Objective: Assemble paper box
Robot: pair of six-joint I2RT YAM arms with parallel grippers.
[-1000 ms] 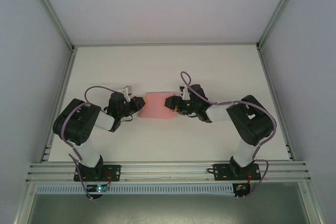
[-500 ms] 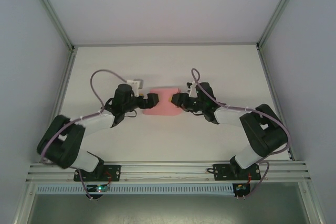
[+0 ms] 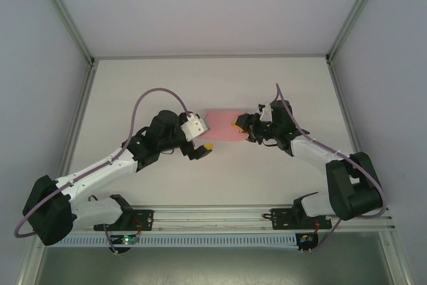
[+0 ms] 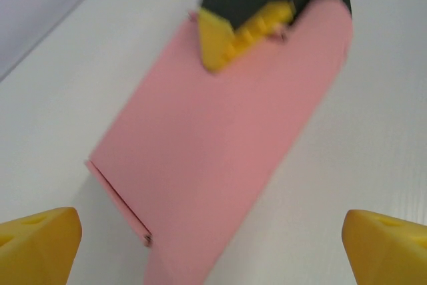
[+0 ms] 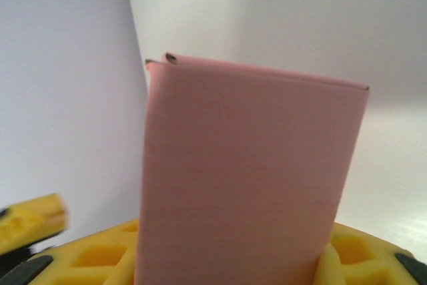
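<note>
The pink paper box is an opened-out sleeve held up above the middle of the white table. My right gripper is shut on its right end. In the right wrist view the paper box stands up between the yellow fingers, its far end open with a doubled edge. My left gripper is open just off the box's near-left corner and touches nothing. From the left wrist the paper box runs away ahead of my left gripper, whose yellow fingertips sit wide apart in the bottom corners.
White table enclosed by an aluminium frame, with a rail along the near edge by the arm bases. Grey walls on both sides. The right gripper's yellow finger clamps the box's far end in the left wrist view.
My left gripper has opened, let go of the box's left end and swung out forward. The right arm has stretched out, carrying the box a little farther and to the right.
</note>
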